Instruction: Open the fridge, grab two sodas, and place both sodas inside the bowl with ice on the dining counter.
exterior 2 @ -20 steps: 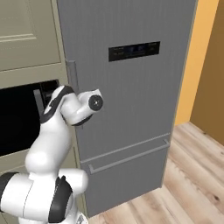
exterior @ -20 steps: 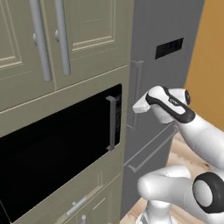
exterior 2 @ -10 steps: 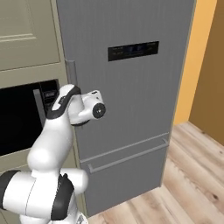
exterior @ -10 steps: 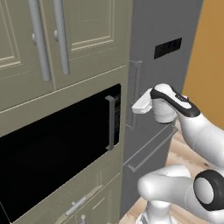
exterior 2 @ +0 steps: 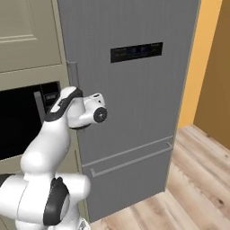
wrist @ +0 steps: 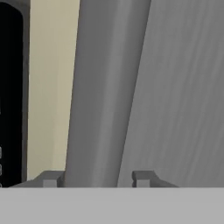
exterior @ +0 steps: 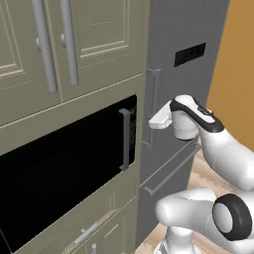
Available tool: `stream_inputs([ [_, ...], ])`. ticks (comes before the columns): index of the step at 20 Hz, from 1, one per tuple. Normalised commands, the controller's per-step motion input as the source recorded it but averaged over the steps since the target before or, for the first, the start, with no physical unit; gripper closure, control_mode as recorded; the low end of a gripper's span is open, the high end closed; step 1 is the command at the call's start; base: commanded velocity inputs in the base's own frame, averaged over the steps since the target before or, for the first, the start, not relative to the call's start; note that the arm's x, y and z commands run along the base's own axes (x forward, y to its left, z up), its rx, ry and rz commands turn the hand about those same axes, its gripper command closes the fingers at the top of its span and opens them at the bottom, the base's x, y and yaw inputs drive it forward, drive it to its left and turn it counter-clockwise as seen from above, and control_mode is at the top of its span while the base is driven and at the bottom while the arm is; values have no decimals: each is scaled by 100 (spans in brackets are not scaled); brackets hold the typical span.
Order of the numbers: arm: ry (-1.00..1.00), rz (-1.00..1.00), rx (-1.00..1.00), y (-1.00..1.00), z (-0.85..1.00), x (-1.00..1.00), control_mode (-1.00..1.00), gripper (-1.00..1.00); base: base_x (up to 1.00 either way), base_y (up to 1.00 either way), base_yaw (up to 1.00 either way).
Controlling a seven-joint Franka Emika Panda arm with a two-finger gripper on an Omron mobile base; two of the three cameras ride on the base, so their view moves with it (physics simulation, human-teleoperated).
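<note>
The matte grey fridge (exterior 2: 134,112) stands shut, with its black display panel (exterior 2: 136,52) high on the door. Its long upright bar handle (exterior: 154,99) runs along the door's left edge. My gripper (exterior: 152,122) sits at that handle, about mid-height. In the hand view the handle (wrist: 105,96) passes between my fingertips (wrist: 50,178), and the gripper (wrist: 96,178) is open around it. The left tip touches the bar and a narrow gap shows at the right tip. The sodas, the bowl and the dining counter are out of view.
A beige cabinet with a black microwave (exterior: 64,163) adjoins the fridge on the left, upper doors (exterior: 89,39) above it. The fridge's lower drawer has a horizontal bar handle (exterior 2: 130,159). Wood floor (exterior 2: 197,179) and an orange wall (exterior 2: 197,67) lie to the right.
My wrist and forearm have shifted only slightly while the hand stayed at the handle. The fridge door has not moved.
</note>
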Motion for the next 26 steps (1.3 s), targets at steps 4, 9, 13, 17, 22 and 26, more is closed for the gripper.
stream_inputs([
  [4, 0, -3, 0, -3, 7, -53, -100, 100, 0, 0, 0],
  [9, 0, -8, 8, -33, 27, -70, -100, 100, 0, 0, 0],
  [13, 0, -9, 22, -62, 48, -77, -100, 100, 0, 0, 0],
  [17, 0, -3, 23, -78, 50, -76, -100, 100, 0, 0, 0],
  [22, 0, 0, 17, -80, 46, -64, -100, -100, 0, 0, 0],
  [26, -4, 1, 10, -56, 44, -85, -100, -100, 0, 0, 0],
])
